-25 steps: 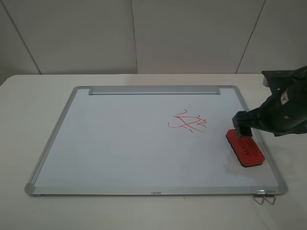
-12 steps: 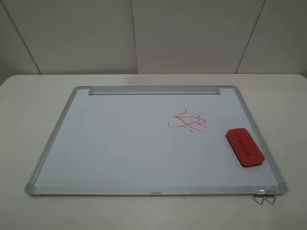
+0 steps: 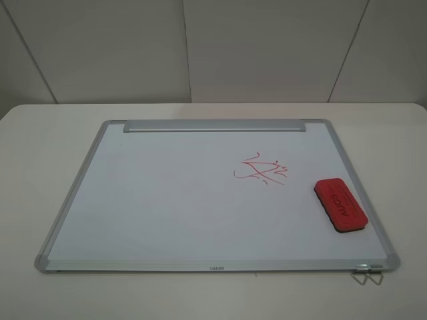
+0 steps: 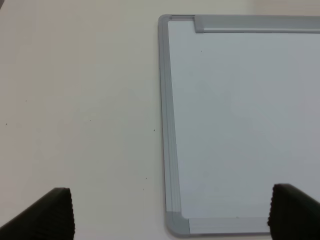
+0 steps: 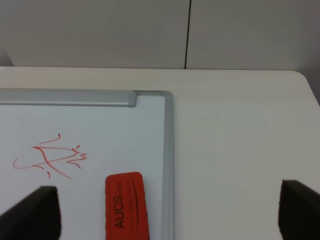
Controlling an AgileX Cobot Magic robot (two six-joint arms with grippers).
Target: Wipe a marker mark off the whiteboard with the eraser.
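The whiteboard [image 3: 167, 200] lies flat on the table, its rail [image 3: 213, 125] along the far edge. The red eraser [image 3: 340, 205] rests on the board near its right frame, lettering up, nothing touching it. Left of it is a wide angular, triangle-like red scribble [image 3: 261, 171] with stray dashes. No small compact marker mark shows anywhere on the board. Neither arm appears in the exterior high view. In the left wrist view my left gripper [image 4: 172, 214] is open over the board's corner [image 4: 177, 222]. In the right wrist view my right gripper [image 5: 165, 212] is open high above the table, on the near side of the eraser [image 5: 126, 205].
A small metal clip [image 3: 368, 273] sticks out under the board's near right corner. A white table [image 3: 40, 133] surrounds the board, with pale wall panels [image 3: 200, 47] behind it.
One second ago my right gripper hung over the eraser's far end on the right. It has since pulled out of the exterior high view, leaving the eraser lying in the same spot.
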